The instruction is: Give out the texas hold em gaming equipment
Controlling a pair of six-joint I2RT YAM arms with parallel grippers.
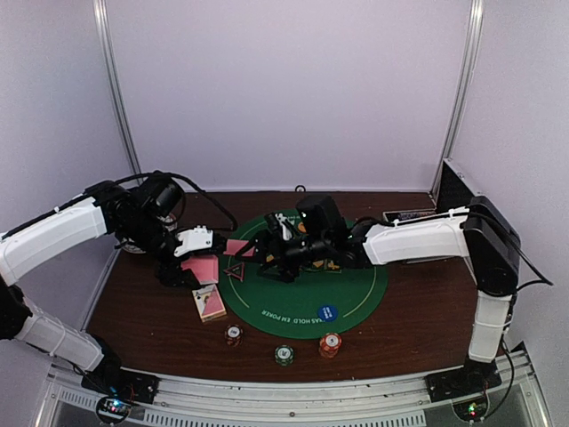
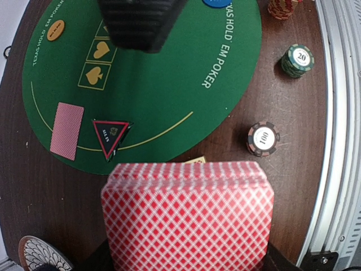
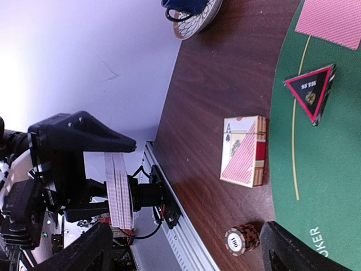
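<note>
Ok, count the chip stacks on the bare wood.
3, along the table's near edge: dark stack left, green stack middle, orange stack right. Others may be hidden.

The top view looks down from above and behind the arm bases over the whole table (image 1: 133, 311). The left wrist view sits close, steeply above the edge of the green mat (image 2: 169, 84); the right wrist view skims low leftward. All share the triangular marker (image 3: 312, 92) and one chip stack (image 2: 263, 139).

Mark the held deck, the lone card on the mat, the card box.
held deck (image 2: 186, 220), left wrist view, middle of the front card's back.
lone card (image 2: 66, 131), left wrist view, centre of its back.
card box (image 3: 243, 151), right wrist view, middle of its upper face.
</note>
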